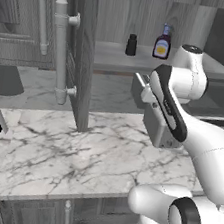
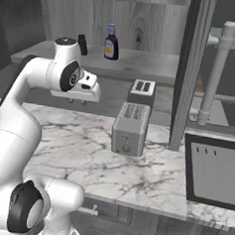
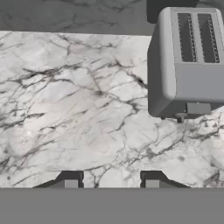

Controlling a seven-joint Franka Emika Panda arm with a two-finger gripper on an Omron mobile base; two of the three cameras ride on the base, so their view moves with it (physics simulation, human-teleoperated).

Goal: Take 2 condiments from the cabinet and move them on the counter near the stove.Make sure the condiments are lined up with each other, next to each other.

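**Both condiments on the cabinet shelf**

The short all-black shaker bottle (image 1: 131, 45) and the taller dark-brown sauce bottle with yellow label and blue cap (image 1: 162, 42) stood side by side, slightly apart, on the inner shelf of the open grey wood-grain wall cabinet (image 1: 84, 54). Below that shelf, the two-finger gripper (image 3: 111, 183) hung empty, jaws partly parted, over the white marble counter (image 3: 74, 105) beside the grey toaster (image 3: 189, 61).

Glossy white rounded arm segments with dark joint rings; a black band at one o'clock.
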